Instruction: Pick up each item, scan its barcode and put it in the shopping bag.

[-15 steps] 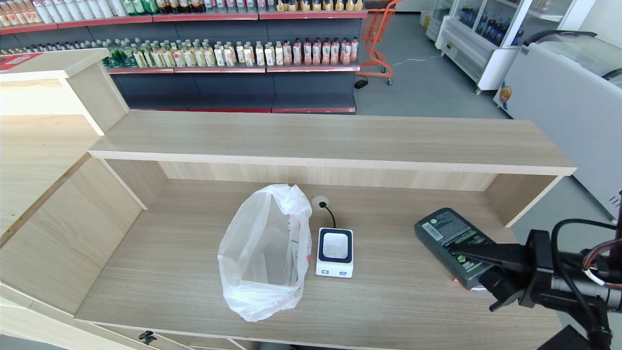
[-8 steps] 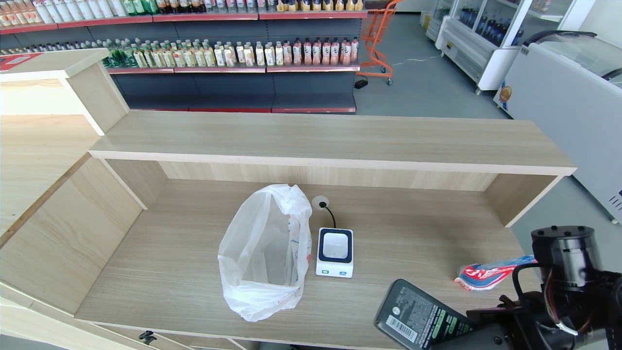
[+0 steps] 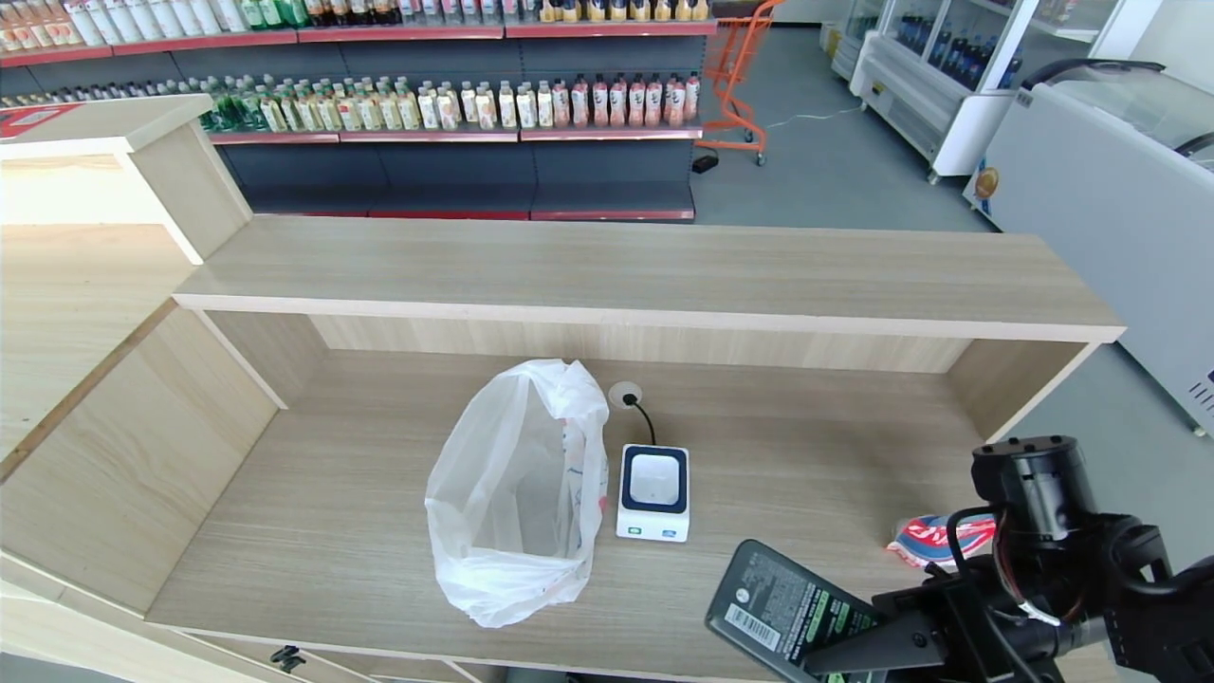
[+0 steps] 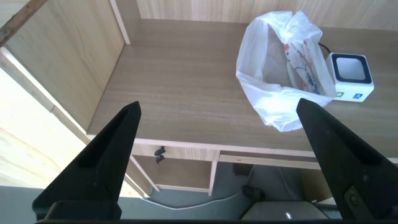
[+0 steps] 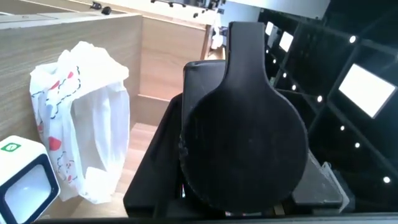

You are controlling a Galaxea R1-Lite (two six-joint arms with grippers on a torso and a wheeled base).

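Your right gripper (image 3: 858, 648) was clamped on the dark pack (image 3: 782, 602), which hung over the near edge of the counter (image 3: 806, 446), barcode label up. It was right of the scanner (image 3: 653, 491) and apart from it. The bag (image 3: 517, 493) stood open just left of the scanner. A red-and-blue packet (image 3: 934, 539) lay on the counter behind the right arm. Your left gripper (image 4: 217, 115) hung wide open.
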